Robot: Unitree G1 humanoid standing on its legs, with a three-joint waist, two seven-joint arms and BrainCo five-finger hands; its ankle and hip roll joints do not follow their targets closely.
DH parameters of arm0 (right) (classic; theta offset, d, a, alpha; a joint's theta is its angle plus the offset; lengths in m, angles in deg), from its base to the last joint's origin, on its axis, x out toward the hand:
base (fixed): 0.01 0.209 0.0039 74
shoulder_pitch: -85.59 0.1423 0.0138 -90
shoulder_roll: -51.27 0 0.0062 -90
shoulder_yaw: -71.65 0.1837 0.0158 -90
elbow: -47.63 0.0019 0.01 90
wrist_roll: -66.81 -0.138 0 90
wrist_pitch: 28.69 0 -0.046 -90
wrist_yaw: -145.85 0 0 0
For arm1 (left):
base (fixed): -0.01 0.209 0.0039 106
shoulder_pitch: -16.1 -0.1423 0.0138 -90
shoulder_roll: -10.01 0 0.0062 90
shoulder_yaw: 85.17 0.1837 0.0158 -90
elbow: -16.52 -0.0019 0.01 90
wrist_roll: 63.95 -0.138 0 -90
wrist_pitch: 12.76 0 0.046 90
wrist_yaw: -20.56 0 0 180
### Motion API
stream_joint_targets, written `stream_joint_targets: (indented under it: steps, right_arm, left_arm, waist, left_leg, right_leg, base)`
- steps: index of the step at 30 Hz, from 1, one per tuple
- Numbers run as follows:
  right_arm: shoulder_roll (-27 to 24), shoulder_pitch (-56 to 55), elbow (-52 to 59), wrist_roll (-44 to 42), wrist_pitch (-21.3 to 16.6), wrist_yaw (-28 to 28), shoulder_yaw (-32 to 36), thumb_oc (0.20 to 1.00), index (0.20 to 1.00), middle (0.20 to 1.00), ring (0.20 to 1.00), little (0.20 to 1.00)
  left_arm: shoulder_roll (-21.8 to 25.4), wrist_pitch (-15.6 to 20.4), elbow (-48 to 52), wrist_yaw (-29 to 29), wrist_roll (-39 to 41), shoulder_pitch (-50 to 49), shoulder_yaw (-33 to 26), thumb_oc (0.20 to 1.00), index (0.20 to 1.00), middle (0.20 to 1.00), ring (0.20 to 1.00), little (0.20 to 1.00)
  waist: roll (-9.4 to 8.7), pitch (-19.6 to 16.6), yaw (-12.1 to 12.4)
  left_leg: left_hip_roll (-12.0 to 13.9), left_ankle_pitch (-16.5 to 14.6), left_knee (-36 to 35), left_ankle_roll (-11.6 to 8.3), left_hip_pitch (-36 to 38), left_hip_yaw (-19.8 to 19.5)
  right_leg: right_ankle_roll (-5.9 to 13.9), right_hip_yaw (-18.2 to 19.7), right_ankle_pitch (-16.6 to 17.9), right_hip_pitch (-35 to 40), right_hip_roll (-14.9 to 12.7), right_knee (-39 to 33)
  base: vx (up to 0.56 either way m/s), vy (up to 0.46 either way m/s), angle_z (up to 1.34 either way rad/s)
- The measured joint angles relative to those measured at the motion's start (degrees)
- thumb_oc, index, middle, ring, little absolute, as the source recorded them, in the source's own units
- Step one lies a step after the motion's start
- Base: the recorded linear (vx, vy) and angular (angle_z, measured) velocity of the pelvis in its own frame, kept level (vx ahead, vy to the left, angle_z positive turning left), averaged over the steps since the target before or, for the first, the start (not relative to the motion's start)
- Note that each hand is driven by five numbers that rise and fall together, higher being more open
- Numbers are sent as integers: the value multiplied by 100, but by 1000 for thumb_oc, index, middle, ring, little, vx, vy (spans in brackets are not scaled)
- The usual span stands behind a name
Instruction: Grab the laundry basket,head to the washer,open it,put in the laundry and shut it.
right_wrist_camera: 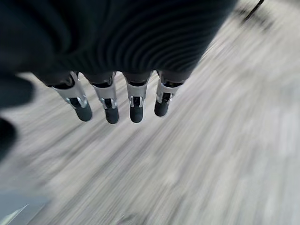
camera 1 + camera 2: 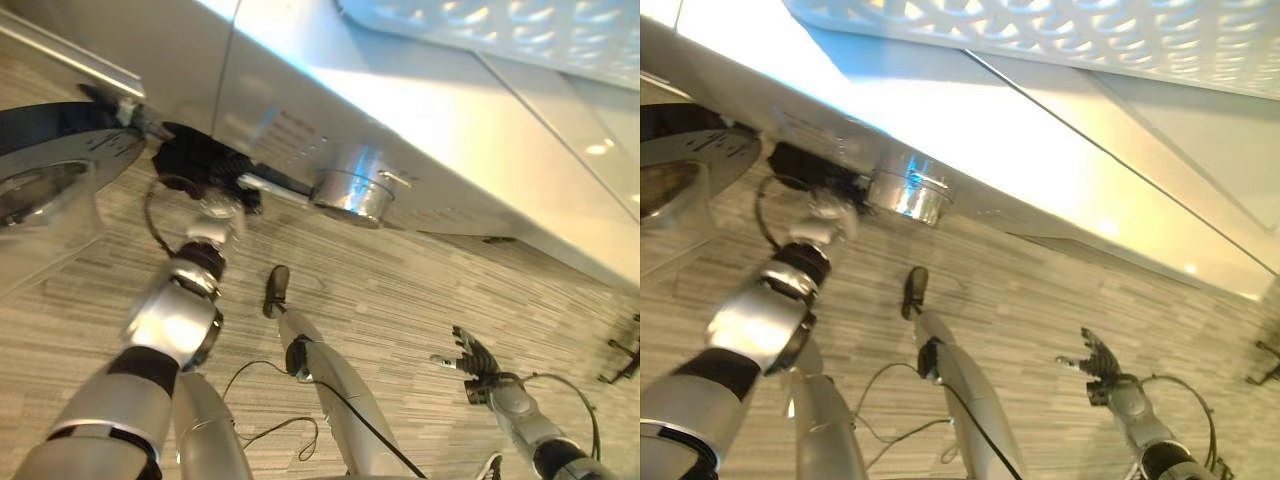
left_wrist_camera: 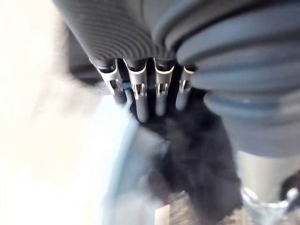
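Standing open at the washer's [image 2: 400, 90] front, round glass door [image 2: 50, 175], probably rigid, weighty and slick, best pushed on its dark rim by straight-fingered left hand [image 2: 200, 170] beside it; right hand [image 2: 470, 358] slack-fingered, empty, above the floor [image 2: 400, 290].

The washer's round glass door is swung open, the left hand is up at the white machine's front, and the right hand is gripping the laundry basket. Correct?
Not quite. The right hand holds nothing: the right wrist view shows its fingers straight above bare grey wood-look floor. The round glass washer door is open, and the left hand is at the white washer front.
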Motion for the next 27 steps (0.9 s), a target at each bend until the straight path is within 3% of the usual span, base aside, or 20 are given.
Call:
stream_joint_targets:
  steps: [5, 8, 14, 16, 21, 23, 26, 27]
  right_arm:
    - [296, 454, -60, -98, 153, -287, -131, 1000, 1000, 1000, 1000, 1000]
    - [377, 680, -84, -98, 245, -476, -189, 1000, 1000, 1000, 1000, 1000]
    - [464, 861, -171, -98, 279, -642, -184, 1000, 1000, 1000, 1000, 1000]
    - [483, 627, -111, -96, 311, -702, -118, 1000, 1000, 1000, 1000, 1000]
    - [475, 82, 220, -44, 332, -691, -103, 1000, 1000, 1000, 1000, 1000]
    - [503, -109, 211, 51, 425, -638, -128, 1000, 1000, 1000, 1000, 1000]
    - [563, -113, 148, 153, 441, -595, -138, 1000, 1000, 1000, 1000, 1000]
    - [622, -28, 55, 176, 440, -598, -142, 1000, 1000, 1000, 1000, 1000]
  left_arm:
    - [-278, 433, 1492, -199, 442, -1156, 243, 1000, 1000, 1000, 1000, 1000]
    - [-435, 532, 1650, -272, 639, -1744, 437, 1000, 1000, 1000, 1000, 1000]
    - [-13, 643, 2323, -352, 621, -2407, 497, 1000, 1000, 1000, 1000, 1000]
    - [195, 637, 2663, -345, 576, -2812, 471, 1000, 1000, 1000, 1000, 1000]
    - [390, 627, 3375, -113, 530, -3596, 470, 1000, 1000, 1000, 1000, 1000]
    - [283, 593, 3198, 10, 537, -3845, 470, 1000, 1000, 1000, 1000, 1000]
    - [219, 544, 2921, 69, 536, -3782, 487, 1000, 1000, 1000, 1000, 1000]
    - [168, 523, 2615, 84, 537, -3626, 489, 1000, 1000, 1000, 1000, 1000]
  waist:
    - [162, 313, 99]
    - [257, 374, 311]
    - [358, 431, 551]
    - [468, 437, 621]
    - [493, 450, 656]
    - [496, 455, 666]
    - [362, 526, 671]
    - [233, 610, 675]
  left_leg:
    - [-194, 28, 61, 35, 138, 3]
    - [-259, 40, 77, 53, 213, 16]
    - [-414, 80, 159, 108, 225, 12]
    - [-480, 78, 185, 111, 298, -13]
    - [-564, 45, 180, 168, 495, 7]
    - [-598, -24, 190, 282, 616, 30]
    - [-769, -84, 503, 357, 546, 137]
    - [-871, -221, 830, 560, 472, 150]
  right_leg:
    - [47, 36, -82, 96, -164, 145]
    - [77, 131, -106, 120, -217, 216]
    - [128, 136, -190, 110, -367, 376]
    - [153, 128, -244, 175, -448, 479]
    - [143, 161, -267, 329, -560, 556]
    - [144, 190, -266, 452, -595, 548]
    - [133, 275, -250, 426, -629, 648]
    - [133, 377, -272, 420, -696, 728]
  base:
    - [-37, 66, 7]
    - [-14, 38, -1]
    - [0, 26, 6]
    - [2, 39, 14]
    - [-25, 79, 4]
    - [-90, 104, 1]
    - [-99, 72, -3]
    - [-111, 102, -3]
